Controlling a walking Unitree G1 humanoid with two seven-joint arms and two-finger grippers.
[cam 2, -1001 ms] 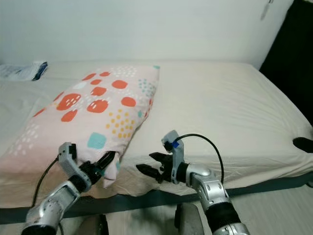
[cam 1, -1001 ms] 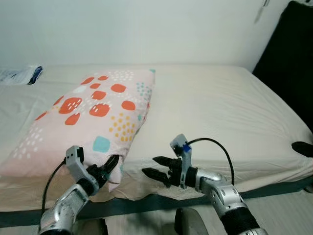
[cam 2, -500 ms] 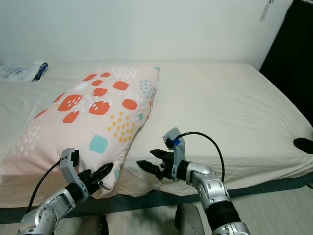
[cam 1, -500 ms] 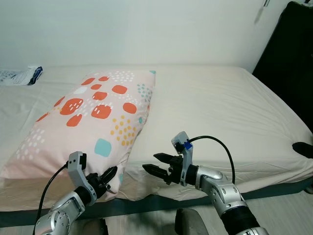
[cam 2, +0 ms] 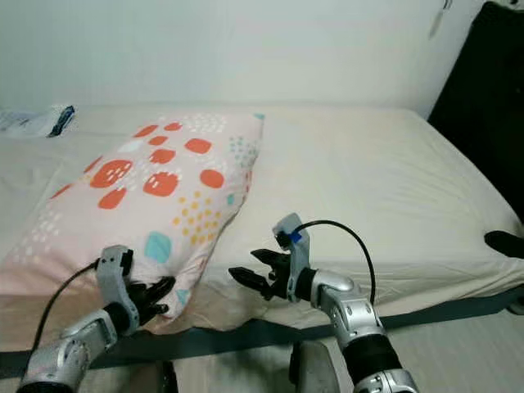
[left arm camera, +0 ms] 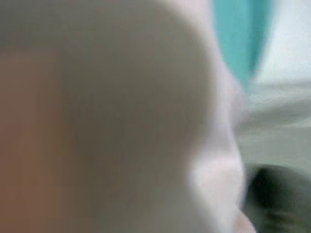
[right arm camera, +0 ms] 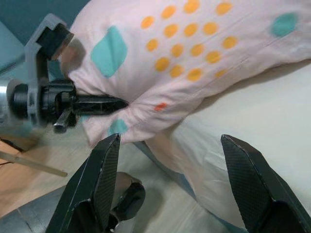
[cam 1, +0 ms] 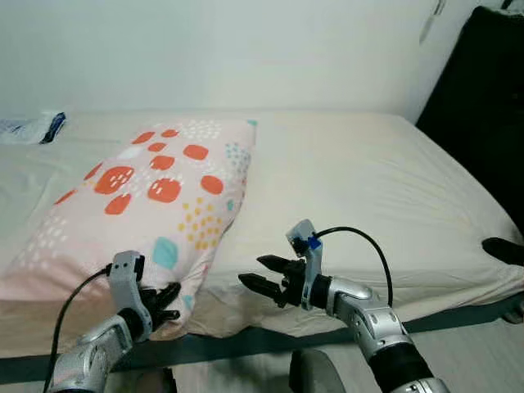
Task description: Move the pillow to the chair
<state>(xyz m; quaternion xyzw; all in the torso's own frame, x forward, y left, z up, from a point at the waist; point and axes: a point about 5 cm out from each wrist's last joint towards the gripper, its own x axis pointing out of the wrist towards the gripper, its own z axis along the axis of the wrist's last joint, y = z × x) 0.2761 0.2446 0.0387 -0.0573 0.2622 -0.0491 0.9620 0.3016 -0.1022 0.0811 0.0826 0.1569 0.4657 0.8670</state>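
Pillow corner not yet pinched, lift not yet begun.

Left gripper [cam 2: 154, 296] drawn back toward the robot since a second ago, fingers open at the near corner of the pillow [cam 1: 155, 184], fabric puckered there and the rest flat on the bed [cam 1: 360, 180]. Right gripper [cam 1: 266, 275] unchanged: spread wide, empty, just beside that corner. No chair yet seen.

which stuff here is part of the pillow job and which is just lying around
Part of the job:
- pillow, on the bed
- left gripper, jaws open at the pillow's near corner
- right gripper, jaws open, beside the pillow

Lying about:
- bed
- white-and-blue packet at the far corner
- dark object at the bed's edge
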